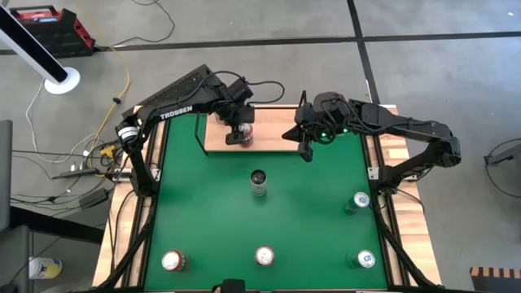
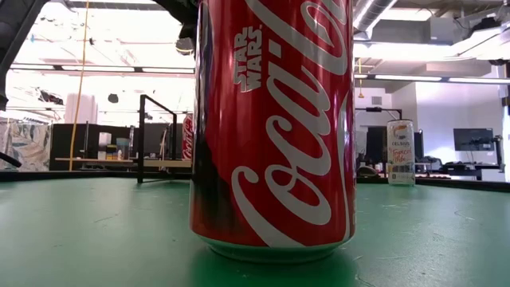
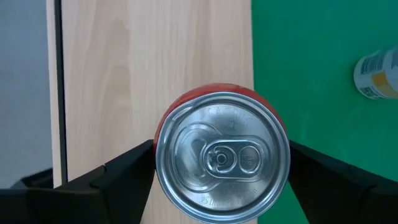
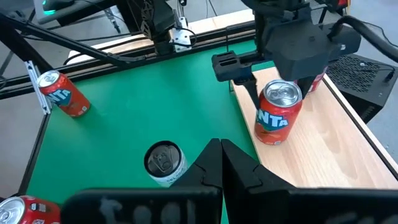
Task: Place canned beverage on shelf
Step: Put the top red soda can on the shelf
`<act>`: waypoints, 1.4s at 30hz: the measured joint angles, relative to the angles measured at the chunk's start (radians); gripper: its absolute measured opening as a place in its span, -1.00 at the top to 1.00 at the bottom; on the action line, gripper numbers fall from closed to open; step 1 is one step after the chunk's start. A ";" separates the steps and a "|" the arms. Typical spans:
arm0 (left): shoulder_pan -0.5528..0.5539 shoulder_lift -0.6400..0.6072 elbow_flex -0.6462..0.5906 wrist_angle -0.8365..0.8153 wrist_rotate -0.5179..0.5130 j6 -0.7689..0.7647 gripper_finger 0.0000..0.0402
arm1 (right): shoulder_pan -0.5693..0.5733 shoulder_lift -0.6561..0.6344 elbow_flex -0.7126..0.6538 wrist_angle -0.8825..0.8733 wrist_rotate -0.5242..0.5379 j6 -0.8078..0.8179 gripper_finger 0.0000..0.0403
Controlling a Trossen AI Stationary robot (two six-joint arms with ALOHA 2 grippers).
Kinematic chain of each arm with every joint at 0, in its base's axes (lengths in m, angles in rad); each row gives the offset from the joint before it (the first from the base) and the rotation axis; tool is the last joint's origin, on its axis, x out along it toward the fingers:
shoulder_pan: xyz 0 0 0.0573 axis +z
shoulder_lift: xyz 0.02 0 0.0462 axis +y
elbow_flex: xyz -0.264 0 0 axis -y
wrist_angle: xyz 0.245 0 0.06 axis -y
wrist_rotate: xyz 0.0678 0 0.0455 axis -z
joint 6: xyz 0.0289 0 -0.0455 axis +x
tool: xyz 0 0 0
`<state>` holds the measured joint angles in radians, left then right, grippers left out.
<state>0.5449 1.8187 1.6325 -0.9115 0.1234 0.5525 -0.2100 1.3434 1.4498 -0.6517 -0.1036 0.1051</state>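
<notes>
My left claw (image 1: 238,129) is over the shelf (image 1: 269,140), with a red can (image 1: 242,135) between its fingers (image 3: 118,177). In my wrist view the fingers flank the can's lid on both sides and seem to meet its wall, so I judge I am grasping it, though a slight gap at the contact would not show. The can stands upright near the shelf's left end, close to the edge that meets the green table (image 1: 317,212); from the right wrist view its base looks to be on the wood.

So the step in hand is the placing itself, near its end. What the next move calls for, as I judge it: let go without tipping the can, then lift straight up clear of the lid before drawing back.

My right claw (image 1: 305,152) waits at the shelf's right end with its fingers pressed together, holding nothing.

Other cans stand on the table: a dark-topped one (image 1: 258,182) in the middle and more along the near side.
</notes>
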 joint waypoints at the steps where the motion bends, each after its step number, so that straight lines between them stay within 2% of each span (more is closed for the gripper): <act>1: -0.001 0.000 0.000 0.002 0.001 0.006 -0.65 | 0.000 0.000 0.000 0.000 0.000 0.000 0.90; 14: 0.000 -0.001 0.028 -0.019 -0.003 0.023 -0.72 | -0.001 0.000 0.000 0.000 0.000 0.000 0.90; 30: 0.000 -0.002 0.147 -0.092 -0.012 0.029 -0.72 | -0.009 0.000 0.000 -0.007 0.000 0.001 0.90; 42: 0.003 -0.002 0.289 -0.228 -0.023 -0.016 -0.72 | -0.027 0.009 0.000 -0.004 0.000 -0.030 0.90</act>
<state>0.5480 1.8172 1.9211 -1.1395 0.1006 0.5361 -0.2371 1.3522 1.4498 -0.6559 -0.1036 0.0750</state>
